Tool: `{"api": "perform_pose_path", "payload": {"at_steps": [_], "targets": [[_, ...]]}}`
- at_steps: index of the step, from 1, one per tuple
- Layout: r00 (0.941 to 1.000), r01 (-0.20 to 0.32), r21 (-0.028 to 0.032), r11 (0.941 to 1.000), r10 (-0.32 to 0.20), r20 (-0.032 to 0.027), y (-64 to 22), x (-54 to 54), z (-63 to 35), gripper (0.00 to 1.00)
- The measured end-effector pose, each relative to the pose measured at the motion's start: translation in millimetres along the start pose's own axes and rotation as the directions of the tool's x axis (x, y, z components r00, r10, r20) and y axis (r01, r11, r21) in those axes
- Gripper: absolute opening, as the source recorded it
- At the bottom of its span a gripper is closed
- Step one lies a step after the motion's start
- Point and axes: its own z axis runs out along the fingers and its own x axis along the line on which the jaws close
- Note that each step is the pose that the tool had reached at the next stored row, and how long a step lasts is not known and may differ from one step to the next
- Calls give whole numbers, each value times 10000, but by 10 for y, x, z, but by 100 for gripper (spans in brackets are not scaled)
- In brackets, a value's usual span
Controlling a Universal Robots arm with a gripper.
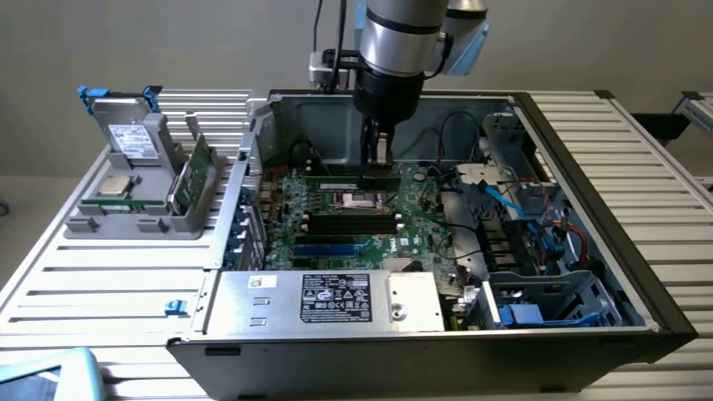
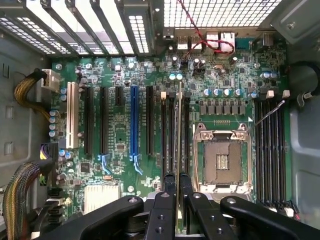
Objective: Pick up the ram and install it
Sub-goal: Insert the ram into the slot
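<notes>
Now | claw (image 2: 177,178) pinches the ram (image 2: 180,120) edge-on | ram hangs just beside the CPU socket (image 2: 222,160), above the black slots (image 2: 163,135) | you risk jamming: tilt or misalignment would miss the slot, stressing the stick.

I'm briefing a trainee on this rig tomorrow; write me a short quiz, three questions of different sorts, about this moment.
1. True or false: the gripper is shut on the ram, which the wrist view sees edge-on.
2. In the wrist view, the ram lines up with: A) the white slot, B) the black slots beside the CPU socket, C) the blue slot.
3. In the exterior view, on which side of the computer case does the grey parts rack stand?
Key: 1 true; 2 B; 3 the exterior view's left.
</notes>
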Motion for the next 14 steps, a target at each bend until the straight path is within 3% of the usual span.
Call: {"api": "perform_pose_path", "payload": {"at_steps": [10,14], "targets": [[9999,-20,-15,10000,20,-170,-12,2,96,15],[9998,-21,-14,10000,21,-184,-20,2,165,15]]}}
